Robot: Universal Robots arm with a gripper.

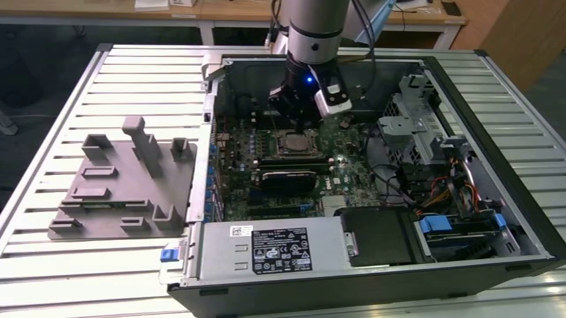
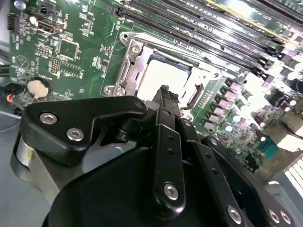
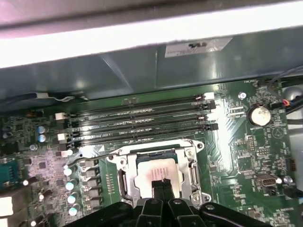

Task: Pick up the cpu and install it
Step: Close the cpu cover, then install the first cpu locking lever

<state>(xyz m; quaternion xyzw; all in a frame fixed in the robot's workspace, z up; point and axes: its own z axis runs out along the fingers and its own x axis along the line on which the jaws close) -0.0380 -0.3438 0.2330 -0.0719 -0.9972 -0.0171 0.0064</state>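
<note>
Jaws closed tip to tip, nothing pinched between them as far as I can see. They sit right over the cpu (image 2: pixel 163 75), either on its silver top or just clear of it; can't tell contact. The cpu lies flat inside the metal socket frame (image 2: pixel 124 75) on the motherboard (image 2: pixel 71 56), beside the row of memory slots (image 3: pixel 137 124). Can't tell if the frame is latched. The arm (image 1: pixel 314 33) stands vertical in the open PC case (image 1: pixel 517 218), which lies on the slatted table (image 1: pixel 53 278). The grey fixture plate (image 1: pixel 115 199) is well apart, toward the exterior view's left. My read: pick and carry are done, and we're at the seating end of the install. Any next move calls for a straight vertical path, since the frame edges sit close around the jaws.
</note>
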